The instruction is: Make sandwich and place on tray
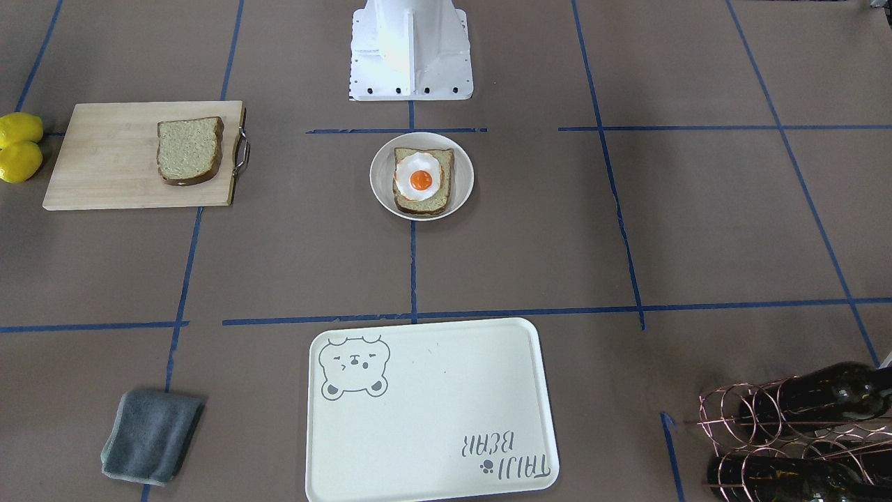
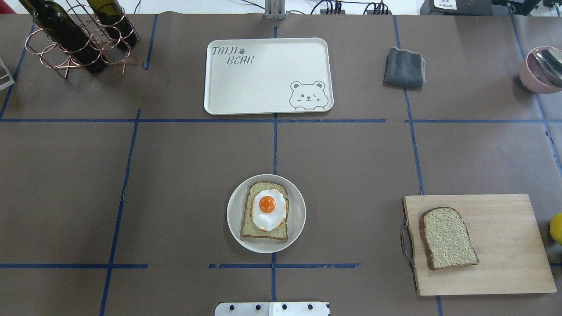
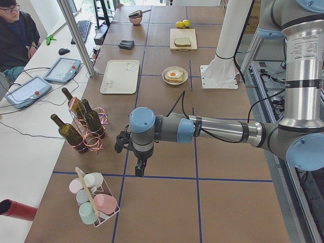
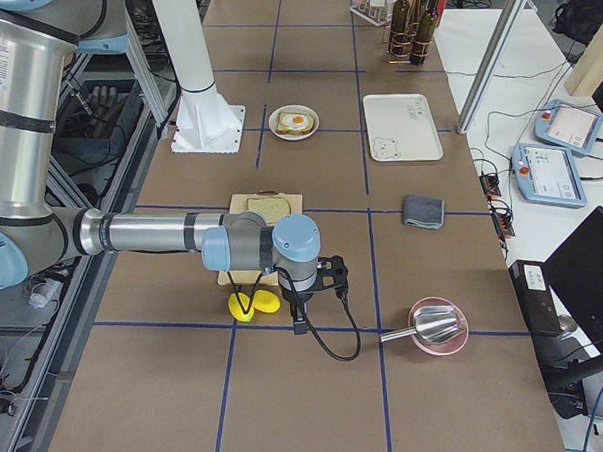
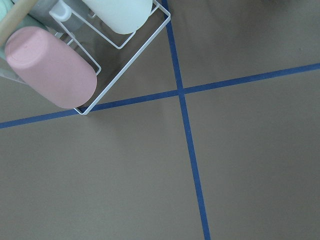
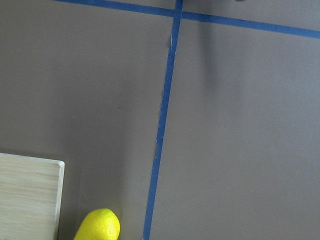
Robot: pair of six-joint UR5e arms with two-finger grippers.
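Note:
One bread slice (image 2: 264, 231) lies in a round white dish (image 2: 234, 206) at the table's middle, with the fried egg (image 2: 268, 210) on top of it; both also show in the front view (image 1: 421, 178). The second bread slice (image 2: 448, 237) lies on the wooden cutting board (image 2: 505, 245). The cream tray (image 2: 263, 81) with the bear drawing has nothing on it. My left gripper (image 3: 139, 168) shows only in the left side view, far from the food. My right gripper (image 4: 298, 321) shows only in the right side view, beside the lemons. I cannot tell whether either is open or shut.
A copper rack with wine bottles (image 2: 74, 37) stands left of the tray and a grey cloth (image 2: 404, 66) lies right of it. Two lemons (image 1: 19, 155) lie beside the board. A pink bowl with a spoon (image 2: 542, 68) and a mug rack (image 3: 96, 200) stand at the table's ends.

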